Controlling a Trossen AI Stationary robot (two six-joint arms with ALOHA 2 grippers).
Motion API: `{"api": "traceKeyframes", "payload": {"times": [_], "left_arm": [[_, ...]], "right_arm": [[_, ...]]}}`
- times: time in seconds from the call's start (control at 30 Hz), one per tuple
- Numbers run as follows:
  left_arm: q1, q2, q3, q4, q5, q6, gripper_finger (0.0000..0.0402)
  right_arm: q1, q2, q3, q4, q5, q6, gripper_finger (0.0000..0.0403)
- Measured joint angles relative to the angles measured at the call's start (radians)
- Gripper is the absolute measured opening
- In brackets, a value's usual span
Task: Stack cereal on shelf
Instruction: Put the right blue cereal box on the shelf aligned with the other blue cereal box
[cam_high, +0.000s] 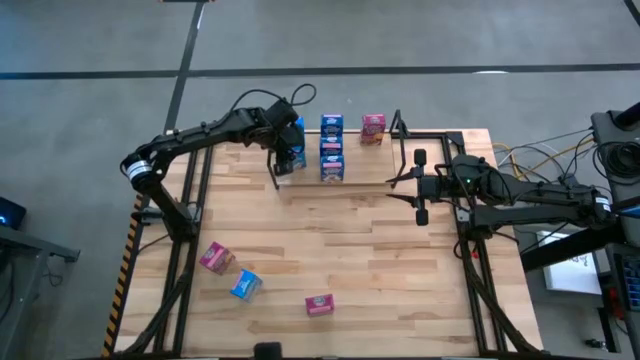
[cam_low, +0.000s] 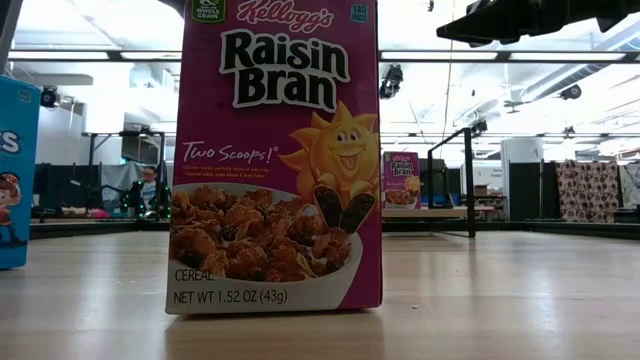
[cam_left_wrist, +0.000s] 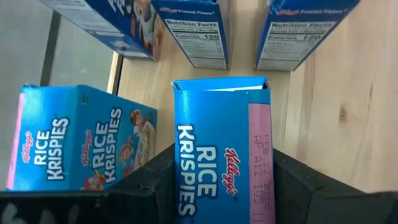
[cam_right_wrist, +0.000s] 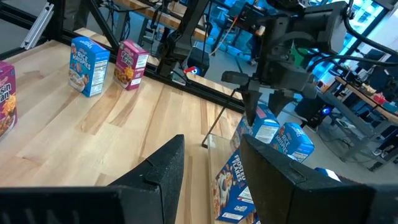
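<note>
Cardboard Rice Krispies box (cam_left_wrist: 221, 155), glossy blue, sits clamped between the left gripper's (cam_left_wrist: 221, 186) matte black fingers.

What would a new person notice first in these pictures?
First, the pink Raisin Bran box standing upright close to the low camera, at the table's near edge. Next, the left gripper, jaws on either side of a blue Rice Krispies box at the far side, beside the other blue boxes there. The right gripper hovers nearby, empty.
</note>
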Motion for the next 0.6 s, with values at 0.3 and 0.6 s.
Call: {"api": "traceKeyframes", "payload": {"times": [0.3,0.6], "left_arm": [[0.038,0.035,0.007,0.017,0.032,0.065,0.0168],[0.063,0.056,0.024,0.018,0.033,0.086,0.0168]], "right_arm": [[0.0,0.0,0.0,0.0,0.0,0.0,0.0146],[0.0,0.0,0.0,0.001,0.0,-0.006,0.0146]]}}
